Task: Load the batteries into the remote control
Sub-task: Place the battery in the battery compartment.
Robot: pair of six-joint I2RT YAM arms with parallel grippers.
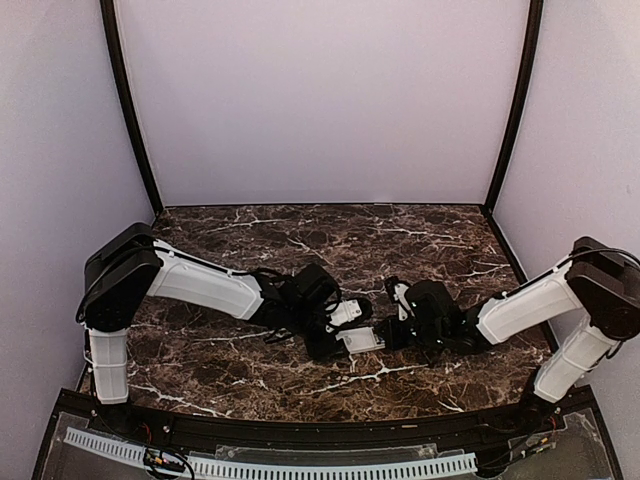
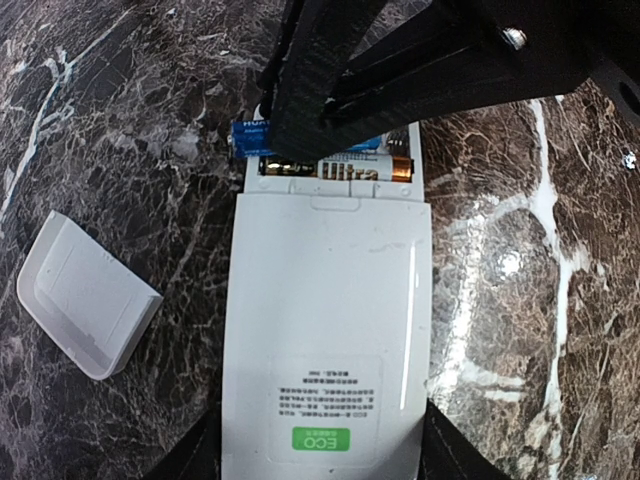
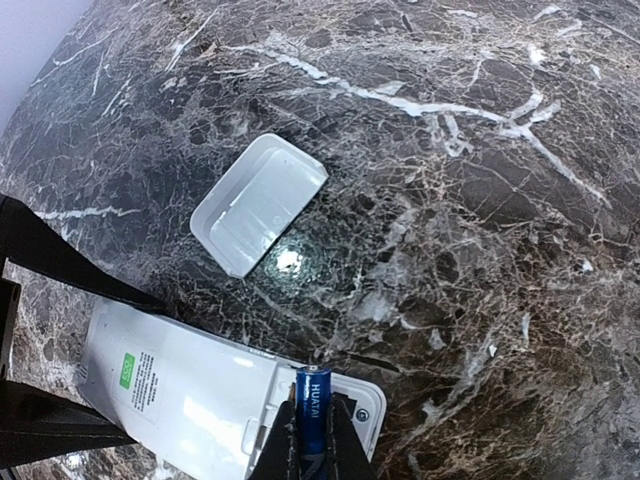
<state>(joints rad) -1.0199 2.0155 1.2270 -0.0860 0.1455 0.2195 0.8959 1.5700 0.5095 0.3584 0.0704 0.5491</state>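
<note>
The white remote control point(image 2: 325, 330) lies back up on the marble, ECO label near my left gripper point(image 2: 322, 455), which is shut on its lower end. It also shows in the top view point(image 1: 362, 340) and the right wrist view point(image 3: 185, 390). Its battery bay at the far end is uncovered. One dark battery point(image 2: 340, 168) with a copper-coloured end lies in the bay. My right gripper point(image 3: 312, 448) is shut on a blue battery point(image 3: 312, 405) and holds it over the bay's edge. The blue battery's end shows in the left wrist view point(image 2: 250, 135).
The loose white cover piece point(image 3: 260, 203) lies hollow side up on the marble beside the remote; it also shows in the left wrist view point(image 2: 85, 295) and the top view point(image 1: 346, 312). Both arms meet at the table's middle. Walls enclose the back and sides.
</note>
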